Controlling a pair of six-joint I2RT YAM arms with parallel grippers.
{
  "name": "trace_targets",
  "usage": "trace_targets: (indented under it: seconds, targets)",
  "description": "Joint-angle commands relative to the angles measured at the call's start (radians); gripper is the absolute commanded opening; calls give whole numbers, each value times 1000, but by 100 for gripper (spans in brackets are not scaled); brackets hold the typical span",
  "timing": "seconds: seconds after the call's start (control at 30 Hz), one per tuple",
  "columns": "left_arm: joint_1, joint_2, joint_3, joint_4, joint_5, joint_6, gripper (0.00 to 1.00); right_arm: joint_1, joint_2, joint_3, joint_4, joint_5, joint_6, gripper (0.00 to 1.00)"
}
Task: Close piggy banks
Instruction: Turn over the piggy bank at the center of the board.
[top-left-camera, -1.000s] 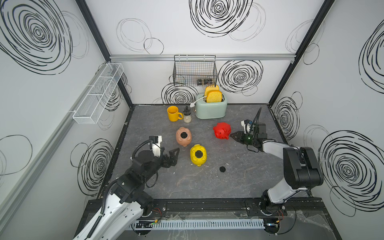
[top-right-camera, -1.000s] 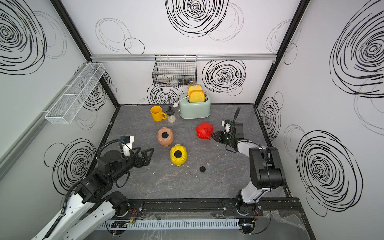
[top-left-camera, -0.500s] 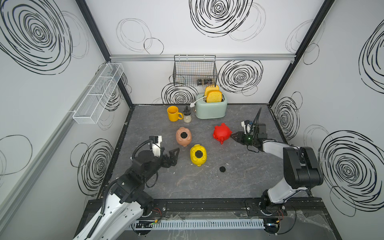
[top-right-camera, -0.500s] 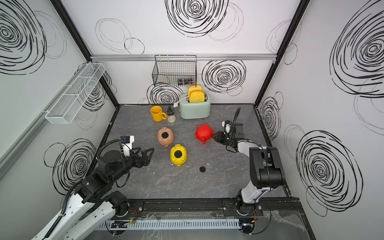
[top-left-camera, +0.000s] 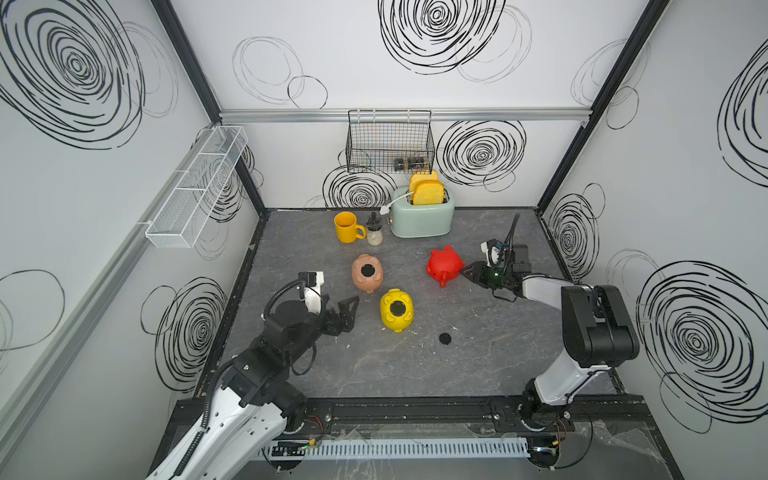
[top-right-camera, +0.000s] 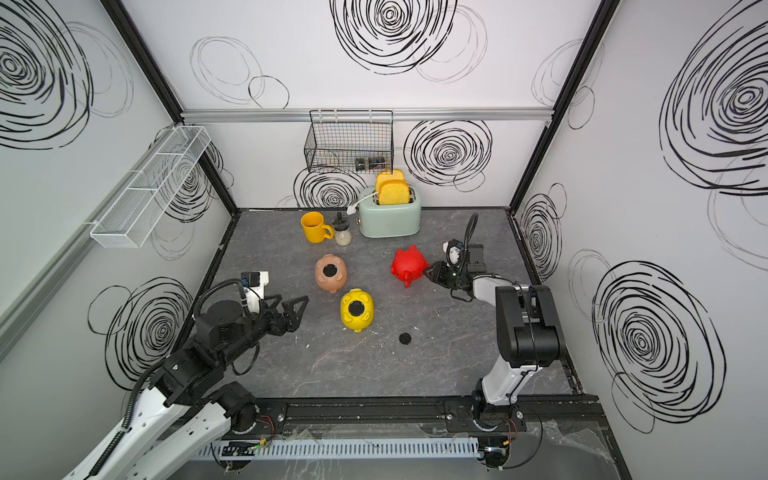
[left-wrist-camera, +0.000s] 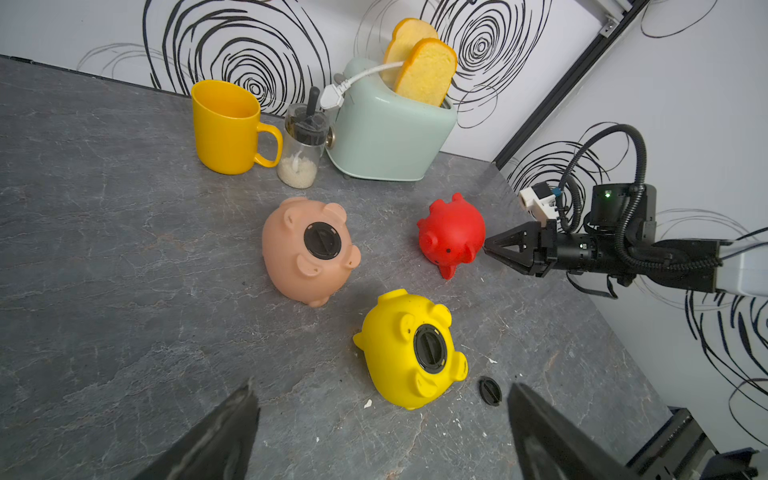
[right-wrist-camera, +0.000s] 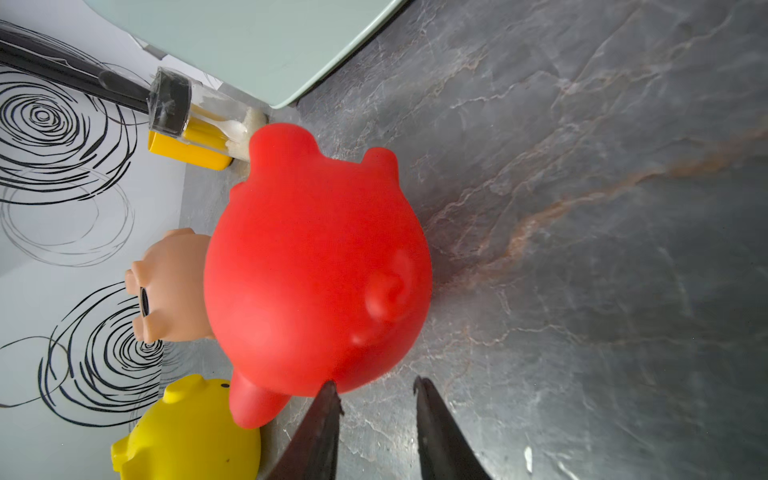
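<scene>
At mid-frame I see the pink pig and the yellow pig, both belly up with a black disc in the hole. The red pig lies tipped over to their right. My right gripper points at it from the right, tips just beside it; I can't tell if they touch. My left gripper, fingers spread, sits left of the yellow pig, apart from it. A loose plug lies lower right of that pig.
</scene>
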Motion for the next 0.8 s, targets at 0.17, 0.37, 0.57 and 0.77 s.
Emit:
trace_targets:
  seconds: [0.17,0.37,0.57,0.77]
  targets:
    - [-6,1,-5,32,-5,3,97,-5,72,79,-28,11,-24,34]
    - [-6,3,-5,34,-6,3,97,-6,113,120,-35,7,-31,34]
    - [-6,4,-6,34,-3,4,97,-6,152,146,-37,10,-35,35]
    - [-6,5,-6,35,-3,3,97,-7,169,158,-39,9,-38,35]
